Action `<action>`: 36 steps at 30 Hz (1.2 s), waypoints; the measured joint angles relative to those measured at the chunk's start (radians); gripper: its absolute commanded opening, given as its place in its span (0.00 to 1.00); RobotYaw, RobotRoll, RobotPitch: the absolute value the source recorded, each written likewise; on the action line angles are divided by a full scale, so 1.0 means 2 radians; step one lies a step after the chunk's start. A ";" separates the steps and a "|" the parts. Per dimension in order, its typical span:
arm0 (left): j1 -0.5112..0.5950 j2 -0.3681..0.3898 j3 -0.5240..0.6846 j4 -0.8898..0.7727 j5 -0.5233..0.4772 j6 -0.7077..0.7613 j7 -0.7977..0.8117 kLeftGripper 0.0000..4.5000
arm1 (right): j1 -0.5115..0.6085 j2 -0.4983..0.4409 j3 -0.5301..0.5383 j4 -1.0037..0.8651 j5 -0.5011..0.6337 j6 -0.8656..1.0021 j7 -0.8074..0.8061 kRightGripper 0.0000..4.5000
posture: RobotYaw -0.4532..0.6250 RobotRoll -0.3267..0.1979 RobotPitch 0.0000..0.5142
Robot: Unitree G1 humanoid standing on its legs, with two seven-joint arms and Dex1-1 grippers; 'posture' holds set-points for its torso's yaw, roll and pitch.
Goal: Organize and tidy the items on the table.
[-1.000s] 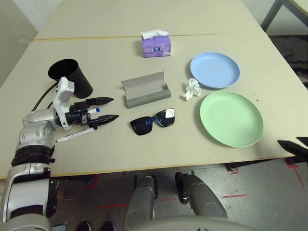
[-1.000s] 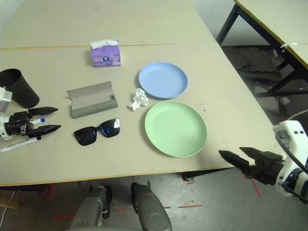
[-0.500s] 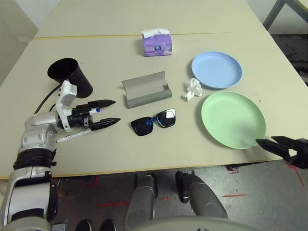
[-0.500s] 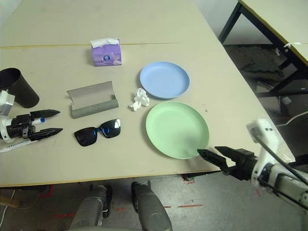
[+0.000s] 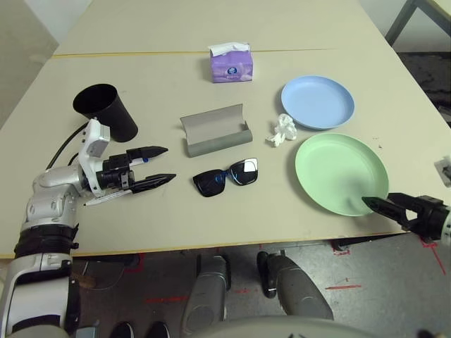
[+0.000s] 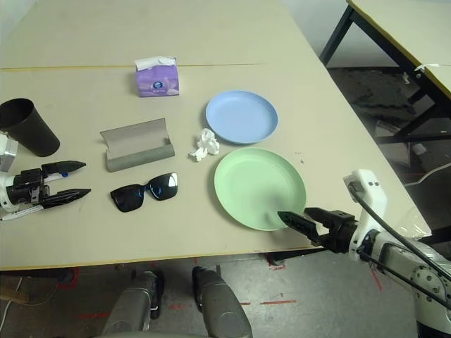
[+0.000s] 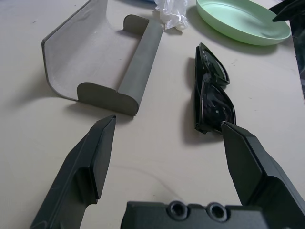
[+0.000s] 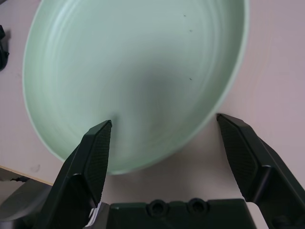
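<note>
Nearest the robot, the right gripper [image 6: 292, 220] is hovering at the near rim of the green plate [image 5: 341, 173], its fingers spread wide on either side of that rim and holding nothing. On the other side, the left gripper [image 5: 156, 165] is hanging low over the bench [image 5: 169, 84] with its fingers apart and empty, pointing toward the sunglasses [image 5: 225, 177]. A white marker [image 5: 106, 198] is lying just under that arm; a blue-capped one is showing between the fingers' bases.

Going by how things are lying, the tidying is barely begun. The sunglasses are sitting folded, lenses up, just in front of the open grey case [image 5: 215, 130], not inside it. The crumpled tissue [image 5: 282, 130] is resting between the case and the blue plate [image 5: 317, 102], touching neither plate clearly. The plates are sitting side by side, unstacked. The black cup [image 5: 106, 112] is standing upright and looking empty, and the purple tissue box [image 5: 230, 63] is standing farthest back, near the seam.
</note>
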 measured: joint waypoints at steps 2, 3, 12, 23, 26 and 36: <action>0.003 0.000 0.001 -0.003 -0.001 0.000 0.003 0.99 | -0.007 0.001 0.004 0.004 0.000 0.000 0.000 1.00 | 0.37 0.62 0.43; 0.006 0.000 0.004 -0.005 -0.002 0.000 0.004 1.00 | -0.009 0.001 0.007 0.006 0.000 0.000 0.000 0.96 | 0.37 0.62 0.43; 0.013 0.001 0.009 -0.018 -0.010 0.000 0.013 1.00 | -0.015 0.001 0.025 0.010 0.001 0.003 0.007 0.30 | 0.37 0.62 0.44; 0.017 -0.002 0.009 -0.019 -0.010 0.000 0.016 1.00 | -0.056 -0.010 0.006 0.024 0.038 0.023 0.022 0.00 | 0.34 0.62 0.45; 0.011 -0.003 0.007 -0.015 -0.009 0.000 0.015 1.00 | -0.114 -0.017 0.000 0.052 0.039 0.028 0.004 0.00 | 0.34 0.62 0.44; 0.004 -0.006 0.007 -0.005 -0.009 -0.006 0.016 1.00 | -0.384 -0.023 0.042 0.236 -0.037 -0.036 -0.039 0.00 | 0.36 0.62 0.44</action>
